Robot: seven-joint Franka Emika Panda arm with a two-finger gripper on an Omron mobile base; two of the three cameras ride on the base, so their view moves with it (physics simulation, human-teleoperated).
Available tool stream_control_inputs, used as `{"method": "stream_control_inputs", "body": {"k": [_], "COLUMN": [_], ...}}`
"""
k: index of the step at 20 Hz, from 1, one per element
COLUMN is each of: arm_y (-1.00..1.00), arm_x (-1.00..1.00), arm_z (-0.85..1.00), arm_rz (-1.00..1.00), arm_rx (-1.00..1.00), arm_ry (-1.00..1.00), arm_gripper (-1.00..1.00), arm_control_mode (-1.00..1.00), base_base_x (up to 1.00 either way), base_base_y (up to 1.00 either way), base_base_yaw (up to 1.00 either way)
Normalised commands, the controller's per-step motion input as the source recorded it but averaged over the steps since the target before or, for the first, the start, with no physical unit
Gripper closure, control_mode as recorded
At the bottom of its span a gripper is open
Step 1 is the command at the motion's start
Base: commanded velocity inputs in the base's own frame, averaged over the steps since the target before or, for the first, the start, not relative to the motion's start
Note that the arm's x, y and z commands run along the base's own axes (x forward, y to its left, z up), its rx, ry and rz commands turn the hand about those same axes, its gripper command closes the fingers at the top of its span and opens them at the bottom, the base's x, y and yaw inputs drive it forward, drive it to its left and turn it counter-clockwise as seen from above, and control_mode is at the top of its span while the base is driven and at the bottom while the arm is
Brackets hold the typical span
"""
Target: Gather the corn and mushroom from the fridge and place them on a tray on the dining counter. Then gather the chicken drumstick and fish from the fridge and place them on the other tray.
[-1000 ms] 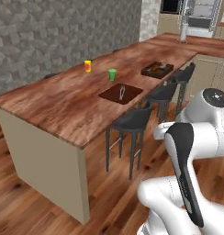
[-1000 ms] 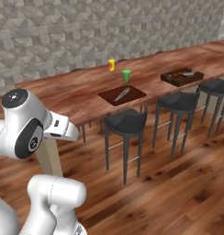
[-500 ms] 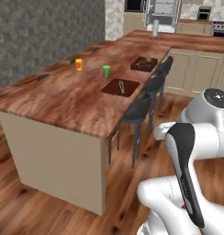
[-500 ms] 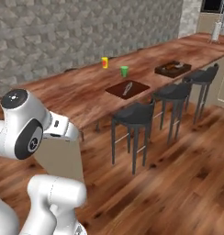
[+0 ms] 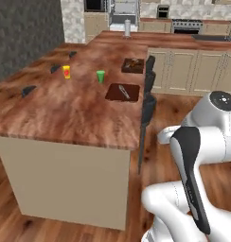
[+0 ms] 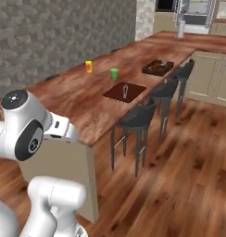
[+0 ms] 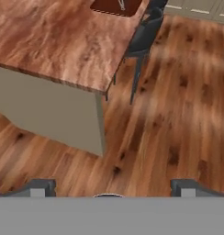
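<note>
The near tray [image 5: 122, 91] lay flat on the worktop [image 5: 75, 111], dark brown, right at the stool-side edge, with one pale elongated item on it that was too small to name. The far tray [image 5: 133, 65] sat further along the same edge and carried a few small brownish pieces, also too blurred to identify. Both trays lay within easy reach from the stool side, which looked like the reason they hugged that edge. The fridge [image 5: 124, 10] stood well away at the back of the kitchen, pale and steel-fronted; whether any corn, mushroom, drumstick or fish remained inside it could not be told.

A green cup [image 5: 101, 76] and a yellow cup [image 5: 66, 72] stood upright mid-worktop, well apart from the trays and clear of them. Dark stools [image 6: 135, 120] lined the edge beside the trays, tucked close.

And the gripper [image 7: 111, 186] hung over bare wooden floor [image 7: 178, 119] off the corner of the worktop, jaws spread wide with nothing between them. Empty-handed and away from both fridge and trays, the robot seemed to be between carries, most likely on a transit leg toward the fridge.
</note>
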Motion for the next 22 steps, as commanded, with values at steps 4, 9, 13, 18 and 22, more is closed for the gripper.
{"method": "stream_control_inputs", "body": {"k": [4, 9, 13, 18, 22], "arm_y": [0.00, 0.00, 0.00, 0.00, 0.00], "arm_x": [0.00, 0.00, 0.00, 0.00, 0.00], "arm_z": [0.00, 0.00, 0.00, 0.00, 0.00], "arm_rz": [0.00, 0.00, 0.00, 0.00, 0.00], "arm_rx": [0.00, 0.00, 0.00, 0.00, 0.00], "arm_ry": [0.00, 0.00, 0.00, 0.00, 0.00], "arm_gripper": [-1.00, -1.00, -1.00, -1.00, -1.00], "arm_control_mode": [1.00, 1.00, 1.00, 1.00, 1.00], "base_base_x": [0.00, 0.08, 0.14, 0.15, 0.06], "base_base_y": [1.00, 1.00, 1.00, 1.00, 1.00], "base_base_yaw": [-0.41, -0.39, -0.37, -0.30, -0.17]}}
